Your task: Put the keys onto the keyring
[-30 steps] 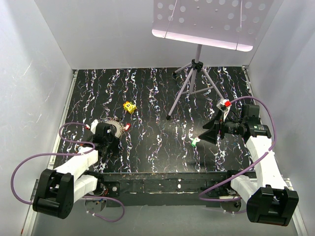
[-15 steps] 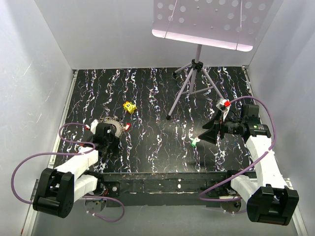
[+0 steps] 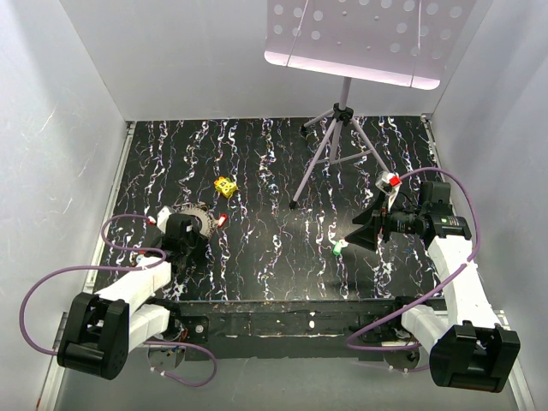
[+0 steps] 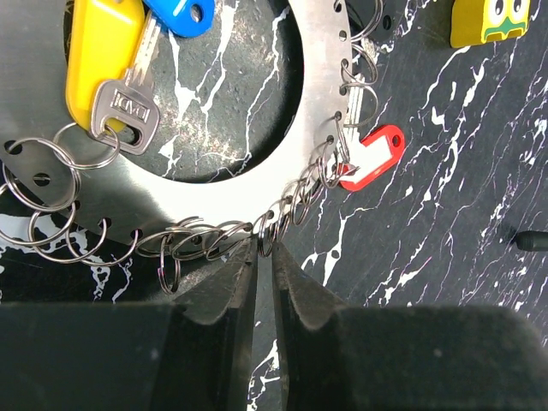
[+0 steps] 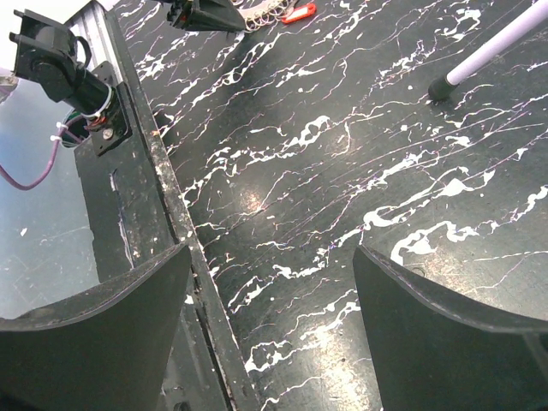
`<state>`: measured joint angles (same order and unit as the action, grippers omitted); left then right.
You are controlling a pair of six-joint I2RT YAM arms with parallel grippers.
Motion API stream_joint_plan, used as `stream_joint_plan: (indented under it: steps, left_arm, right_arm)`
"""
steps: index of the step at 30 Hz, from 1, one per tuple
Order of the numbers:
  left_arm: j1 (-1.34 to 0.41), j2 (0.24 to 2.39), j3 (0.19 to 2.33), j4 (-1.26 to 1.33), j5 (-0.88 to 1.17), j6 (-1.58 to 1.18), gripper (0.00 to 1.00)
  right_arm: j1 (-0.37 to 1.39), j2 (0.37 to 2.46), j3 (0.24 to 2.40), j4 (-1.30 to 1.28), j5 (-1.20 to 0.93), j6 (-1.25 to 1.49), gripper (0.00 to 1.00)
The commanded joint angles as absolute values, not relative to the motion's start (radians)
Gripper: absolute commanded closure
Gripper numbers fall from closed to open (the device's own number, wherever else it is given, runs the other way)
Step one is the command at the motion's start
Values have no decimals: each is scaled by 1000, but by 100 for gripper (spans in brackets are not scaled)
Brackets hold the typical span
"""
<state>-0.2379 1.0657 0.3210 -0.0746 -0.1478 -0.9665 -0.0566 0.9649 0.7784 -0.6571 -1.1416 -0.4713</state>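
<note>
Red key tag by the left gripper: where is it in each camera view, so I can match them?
Top external: red key tag, just right of left gripper.
Left wrist: right of centre.
Right wrist: top edge, centre.
Shared landmark: left gripper beside it.

A keyring point(image 3: 202, 213) is seen under the left gripper point(image 3: 190, 224) at the near left. 1 green key point(image 3: 338, 249) is seen just left of the right gripper point(image 3: 361, 224), whose fingers are spread wide. A yellow block point(image 3: 225, 186) is seen farther back.
</note>
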Motion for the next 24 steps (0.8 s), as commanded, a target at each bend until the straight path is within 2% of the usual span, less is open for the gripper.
stream_joint_plan:
  steps: [1,19,24]
  left_arm:
    - [-241,1032,295,-31,-183,-977,88]
    - [-241,1060,290,-12,-209,-999,89]
    - [-241,1063,285,-6,-212,-1003,93]
  right_arm:
    - [-51,969,824,-670,-1149,-482,15]
    - [-51,969,827,-680,-1150,-488,15]
    - [-51,969,827,-680,-1149,-488,15]
